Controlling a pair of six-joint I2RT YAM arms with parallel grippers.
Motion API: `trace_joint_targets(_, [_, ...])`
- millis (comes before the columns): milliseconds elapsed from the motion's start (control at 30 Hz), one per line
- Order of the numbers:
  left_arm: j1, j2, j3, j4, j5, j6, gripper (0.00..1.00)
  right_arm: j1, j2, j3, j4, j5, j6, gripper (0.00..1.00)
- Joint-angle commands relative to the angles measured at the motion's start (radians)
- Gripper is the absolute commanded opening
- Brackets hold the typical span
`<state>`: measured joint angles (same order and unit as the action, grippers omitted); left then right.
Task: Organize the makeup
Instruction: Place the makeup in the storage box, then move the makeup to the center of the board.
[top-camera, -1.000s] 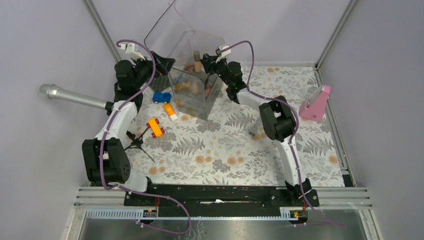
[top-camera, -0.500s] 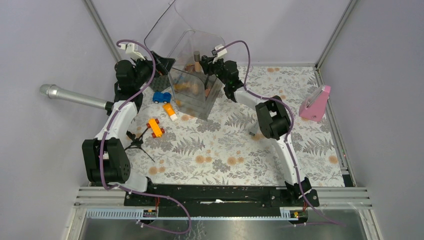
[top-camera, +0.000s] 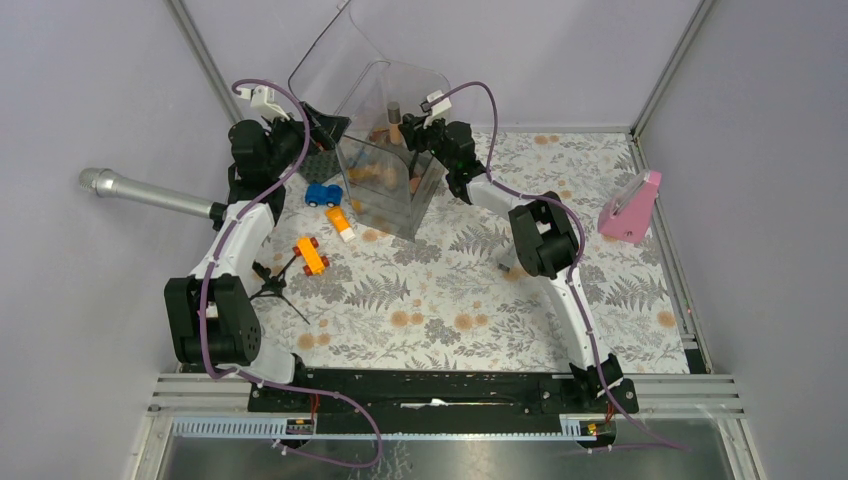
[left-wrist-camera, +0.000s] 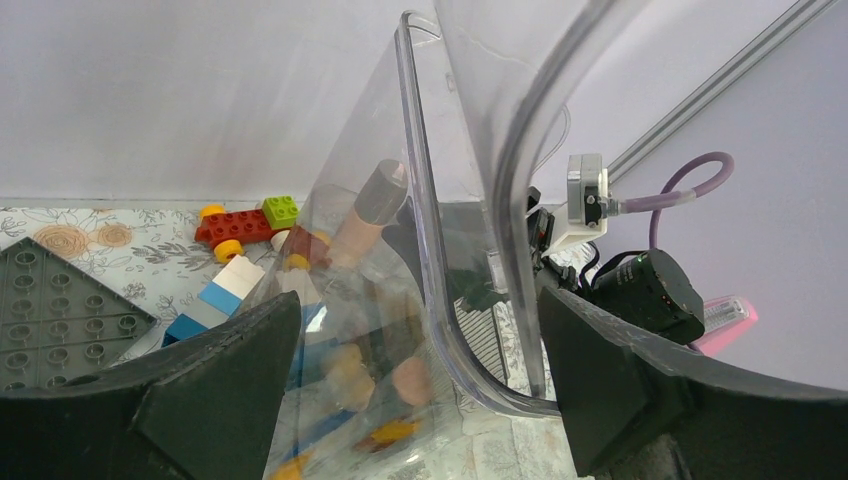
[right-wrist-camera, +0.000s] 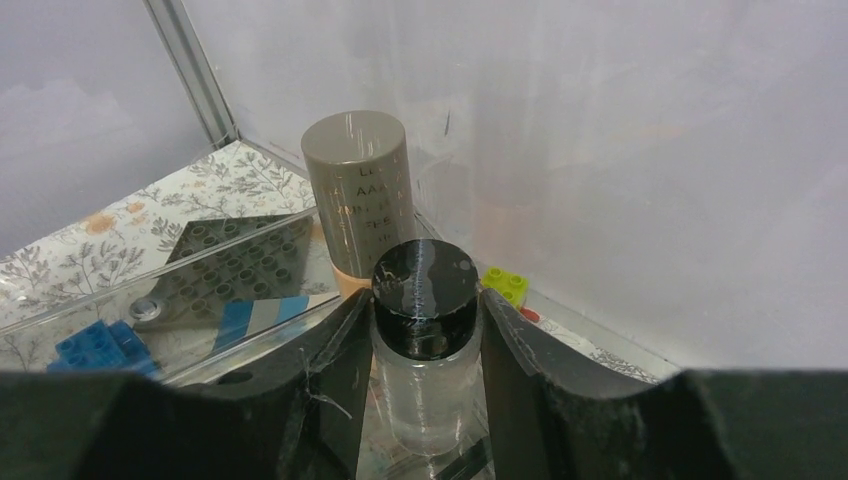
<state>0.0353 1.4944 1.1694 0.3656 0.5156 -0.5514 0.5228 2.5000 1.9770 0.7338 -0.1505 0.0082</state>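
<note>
A clear bin (top-camera: 400, 210) stands at the back of the table with makeup inside. My right gripper (top-camera: 428, 122) hovers at its right rim, shut on a clear bottle with a black cap (right-wrist-camera: 425, 290). Just beyond the bottle a peach tube with a taupe cap (right-wrist-camera: 358, 195) stands upright in the bin. My left gripper (top-camera: 318, 128) is open at the bin's left side. In the left wrist view the bin's clear wall (left-wrist-camera: 430, 200) runs between the wide-apart fingers (left-wrist-camera: 225, 380). Peach and orange makeup pieces (left-wrist-camera: 410, 380) show blurred through the plastic.
A blue toy car (top-camera: 322, 194), an orange and white block (top-camera: 341, 223) and an orange car (top-camera: 311, 255) lie left of the bin. A silver microphone (top-camera: 150, 195) juts in from the left. A pink case (top-camera: 630, 208) leans at the right wall. A grey baseplate (left-wrist-camera: 60, 310) lies at the bin's left side.
My right gripper has shifted a little left with the bottle, closer over the bin. The left arm has stayed still.
</note>
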Motion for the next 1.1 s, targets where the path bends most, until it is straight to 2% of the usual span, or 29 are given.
trace_joint_targets(0, [0.01, 0.021, -0.001, 0.007, 0.019, 0.013, 0.95, 0.005, -0.04, 0.006, 0.053, 0.012, -0.04, 0.49])
trace_joint_targets(233, [0.011, 0.019, -0.002, 0.009, 0.022, 0.011, 0.95, 0.005, -0.097, -0.025, 0.076, 0.002, -0.052, 0.63])
trace_joint_targets(433, [0.011, 0.019, -0.004, 0.011, 0.021, 0.01, 0.95, 0.005, -0.171, -0.085, 0.112, -0.027, -0.068, 0.69])
trace_joint_targets(600, [0.012, 0.021, -0.004, 0.013, 0.022, 0.01, 0.95, 0.005, -0.3, -0.22, 0.189, -0.012, -0.096, 0.71])
trace_joint_targets(733, [0.014, 0.02, -0.005, 0.011, 0.019, 0.014, 0.95, 0.005, -0.449, -0.406, 0.248, 0.044, -0.094, 0.71])
trace_joint_targets(900, [0.014, 0.02, -0.004, 0.007, 0.015, 0.018, 0.95, 0.005, -0.683, -0.715, 0.287, 0.215, -0.053, 0.68])
trace_joint_targets(1067, [0.013, 0.018, -0.003, 0.003, 0.014, 0.021, 0.95, 0.011, -0.939, -1.001, 0.205, 0.324, 0.032, 0.67])
